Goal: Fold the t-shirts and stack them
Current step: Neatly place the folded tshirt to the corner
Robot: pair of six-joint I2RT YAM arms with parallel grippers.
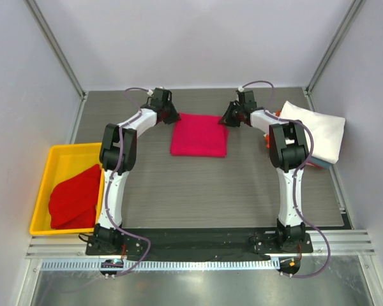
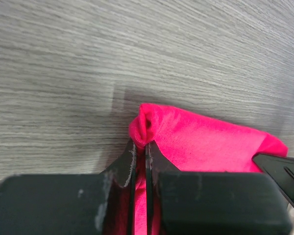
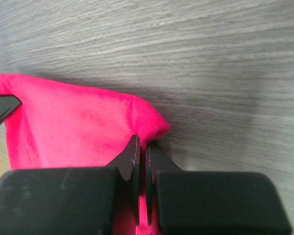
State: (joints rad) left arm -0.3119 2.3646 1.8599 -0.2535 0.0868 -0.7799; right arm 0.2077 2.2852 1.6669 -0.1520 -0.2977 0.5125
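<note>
Left jaws are clenched on the far-left corner of the magenta t-shirt (image 1: 199, 135), right jaws on its far-right corner. Each pinches only a small nub of cloth. The shirt lies folded toward the far side of the desk (image 1: 242, 191), between the 2 arms.

Risks:
- The pinch looks shallow, so a corner may slip out on any lift or pull, esp. if 1 arm moves quicker than the other. The fold would then go skewed.
- If a pinch has only the top layer, the lower ones stay behind & the bundle opens.
- The right forearm sits close to the white t-shirt (image 1: 313, 131), so a swing could nudge that pile.

Hard to see:
- The magenta shirt's near edge is cut off in both wrist views, & its layer count is unclear.
- Bits of orange & light blue show under the white shirt, prob. more shirts, not sure.
- The red t-shirt (image 1: 73, 194) in the yellow tray (image 1: 64, 152) is crumpled, so its shape is unclear.
</note>
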